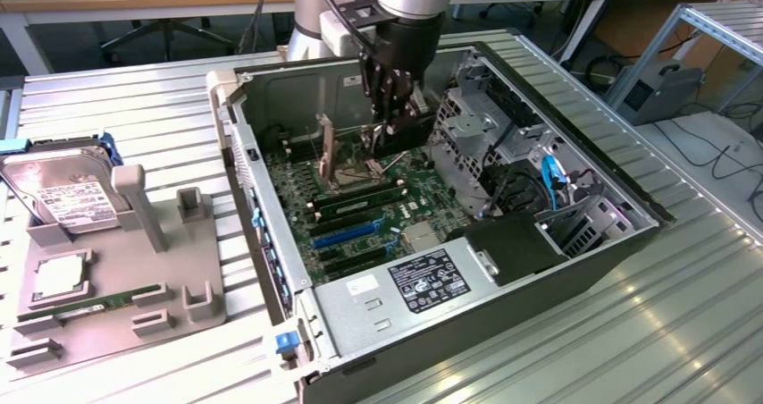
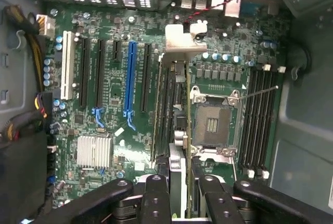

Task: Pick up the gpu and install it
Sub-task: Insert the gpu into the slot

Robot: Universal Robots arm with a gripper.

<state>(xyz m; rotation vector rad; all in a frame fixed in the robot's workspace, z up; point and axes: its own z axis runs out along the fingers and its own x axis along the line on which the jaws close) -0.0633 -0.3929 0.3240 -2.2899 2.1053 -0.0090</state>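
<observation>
The gripper [image 1: 388, 140] hangs inside the open computer case [image 1: 573, 270], which lies on its side on the ribbed metal counter [image 1: 667, 332]. Its jaws are clenched on the gpu [image 2: 174, 104], holding the card edge-on above the motherboard [image 1: 357, 216]. In the wrist view the thin card runs straight away from the fingers [image 2: 156, 198], its silver end bracket [image 2: 184, 41] at the far end toward the rear wall of the case. The card sits between the black expansion slots beside the blue slot [image 2: 130, 78] and the open CPU socket [image 2: 210, 122]; whether its lower edge touches the board cannot be told.

The dark memory slots [image 2: 257, 120] lie on the other side of the socket. A silver heatsink [image 2: 94, 151] sits on the board near the blue slot.

Outside the case, toward the counter's edge at the exterior view's left, a grey holder tray [image 1: 179, 306] carries a silver hard drive [image 1: 66, 198] with a white label, a CPU chip [image 1: 57, 277] and a slim green RAM stick [image 1: 102, 301]
</observation>
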